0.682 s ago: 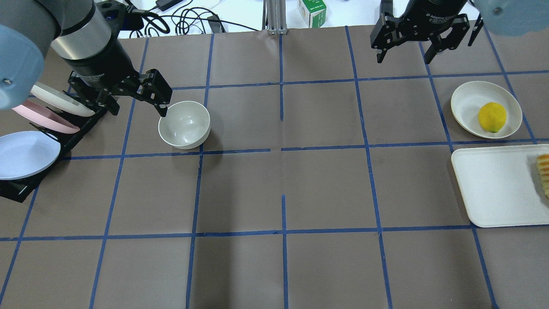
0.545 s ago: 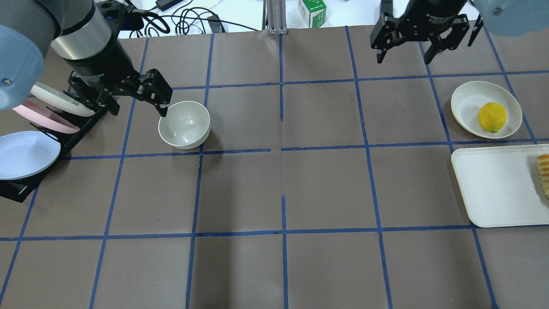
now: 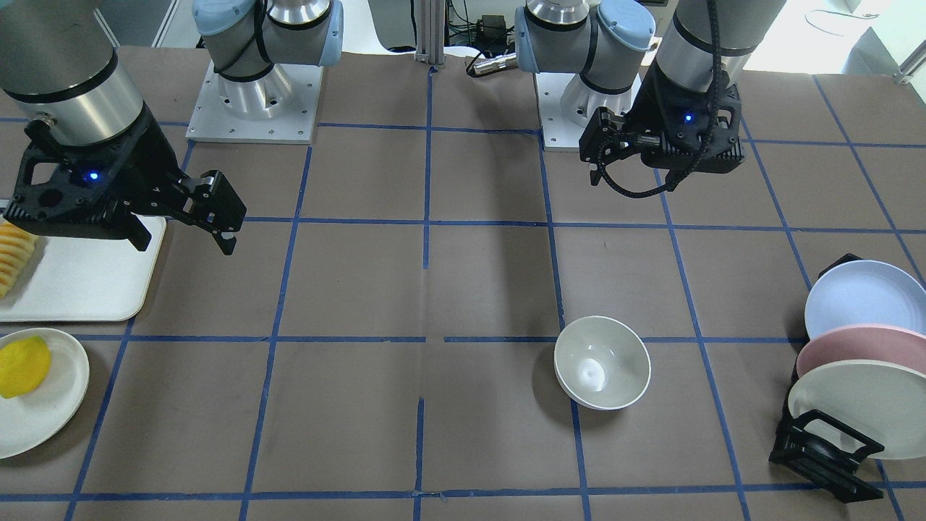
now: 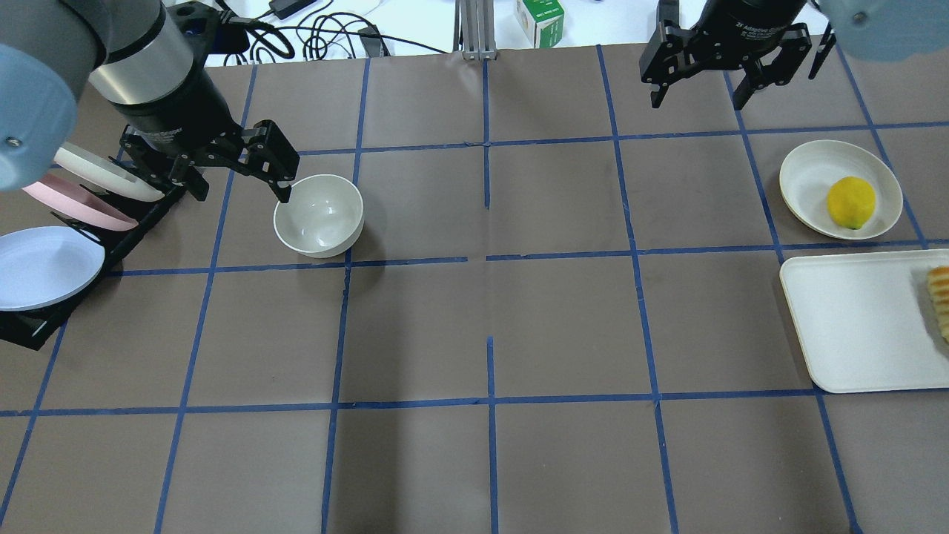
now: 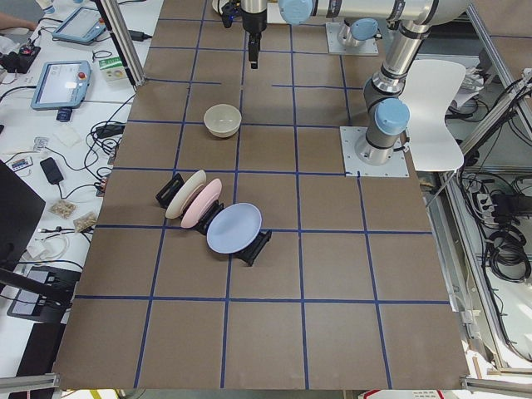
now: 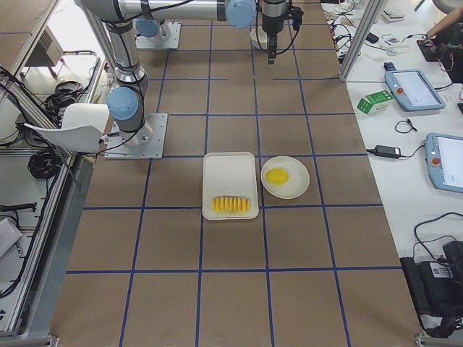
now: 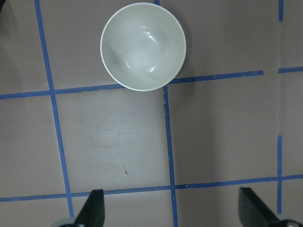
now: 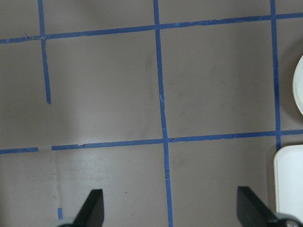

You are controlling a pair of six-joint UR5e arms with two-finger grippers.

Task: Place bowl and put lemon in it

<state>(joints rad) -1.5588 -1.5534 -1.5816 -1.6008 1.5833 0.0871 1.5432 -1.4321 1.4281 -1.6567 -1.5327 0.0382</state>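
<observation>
Straddling the lemon (image 4: 850, 202) squarely should serve the right gripper (image 4: 697, 100), jaws apart, before closing gently; the left gripper (image 4: 241, 194), also spread, hangs near the bowl (image 4: 319, 215)

Off-white bowl (image 4: 319, 215) stands upright, empty, toward the bench's (image 4: 563, 326) left end; yellow lemon (image 4: 850, 202) lies on a plate (image 4: 804, 174) near the right end.

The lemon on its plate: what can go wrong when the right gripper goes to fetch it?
1. The lemon lies loose on a shallow plate; the open right gripper might nudge it so it rolls away.
2. The bowl stands far across the table, with the open left gripper hanging near it; the arms could meet there.
</observation>
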